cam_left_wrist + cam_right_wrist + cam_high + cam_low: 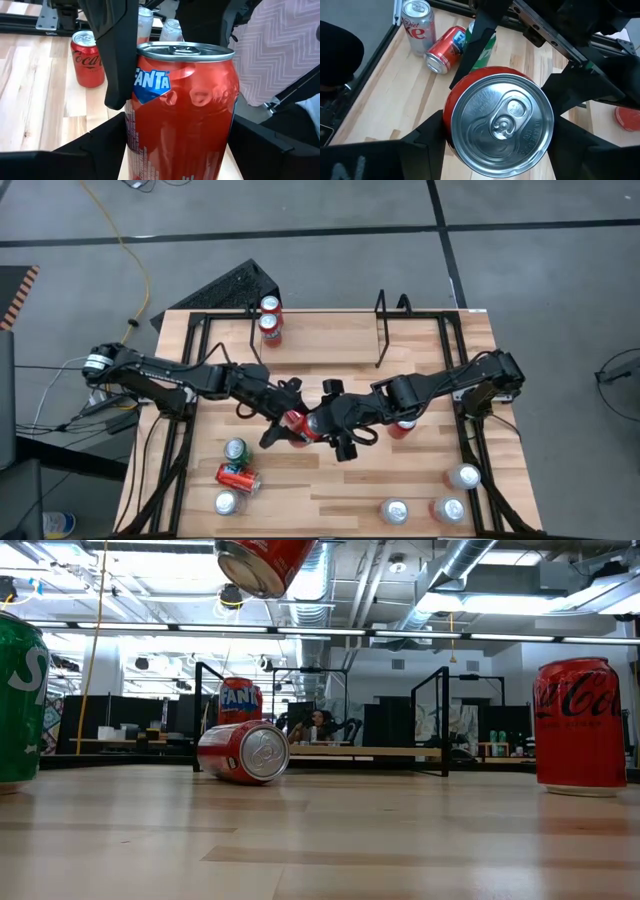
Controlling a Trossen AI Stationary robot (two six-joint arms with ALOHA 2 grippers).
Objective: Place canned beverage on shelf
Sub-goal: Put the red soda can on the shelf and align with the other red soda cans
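High view: left gripper [283, 423] and right gripper [322, 423] both clamp one Fanta can [297, 426], lifted above mid-worktop [330, 480]; shelf [320, 330] well apart.

I read "FANTA" on the held red can [182, 110] mid-frame, "Coca-Cola" on the can [88, 57] upper left, "Diet Coke" on the silver can [419, 26] top left, probably "Zero Sugar" on the right can [581, 723].
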